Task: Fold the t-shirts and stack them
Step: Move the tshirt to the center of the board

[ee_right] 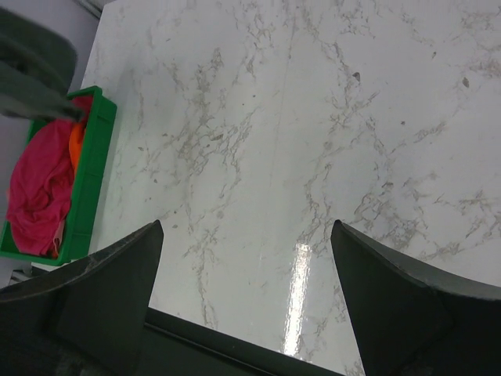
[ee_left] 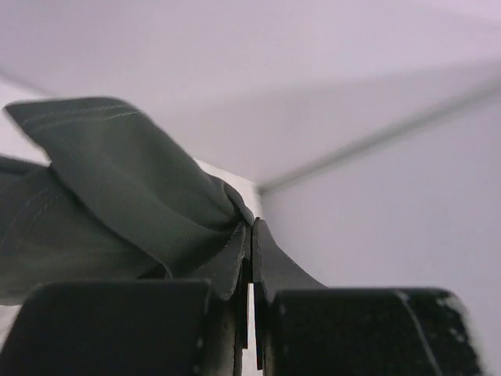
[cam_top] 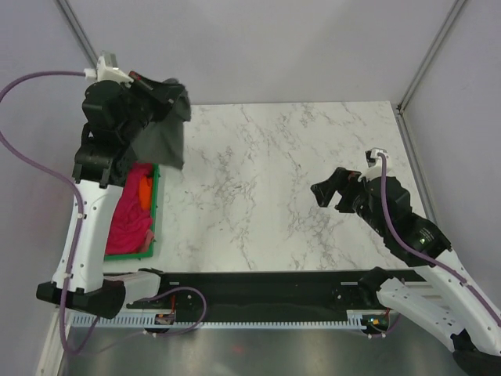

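Observation:
My left gripper [cam_top: 174,88] [ee_left: 252,229] is raised at the far left, shut on a fold of the dark charcoal grey t-shirt [cam_top: 163,141] [ee_left: 117,180]. The shirt hangs down from the jaws over the far end of the green bin [cam_top: 155,227] and also shows in the right wrist view as a dark shape [ee_right: 31,74]. A magenta-pink t-shirt [cam_top: 129,215] [ee_right: 37,188] lies crumpled in the bin, with an orange-salmon one [cam_top: 145,190] [ee_right: 76,145] beside it. My right gripper [cam_top: 329,192] [ee_right: 246,235] hovers open over the right of the table, holding nothing.
The white marble table [cam_top: 274,180] spans the middle. The green bin [ee_right: 94,168] stands along its left edge. A black rail [cam_top: 266,282] runs along the near edge between the arm bases. Grey walls close in the back and sides.

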